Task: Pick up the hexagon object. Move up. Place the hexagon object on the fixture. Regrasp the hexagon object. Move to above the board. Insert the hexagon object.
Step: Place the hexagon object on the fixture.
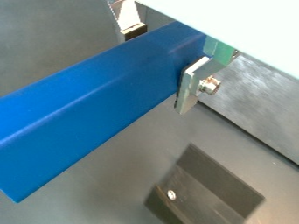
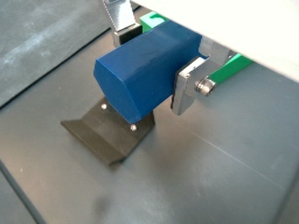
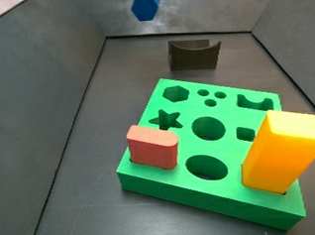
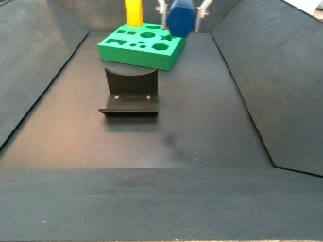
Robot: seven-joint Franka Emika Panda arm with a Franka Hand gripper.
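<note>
End effector (image 2: 152, 54) grasps the blue hexagon object (image 2: 142, 72) high above the fixture (image 4: 130, 91).

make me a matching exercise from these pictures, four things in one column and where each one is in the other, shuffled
Things:
1. hexagon object
2. fixture
3. yellow block
4. red block

Places:
A. standing upright on a corner of the board
B. sitting low on a board corner, by the star hole
C. held in the gripper, up off the floor
D. on the floor beside the board

Pairs: 1-C, 2-D, 3-A, 4-B
</note>
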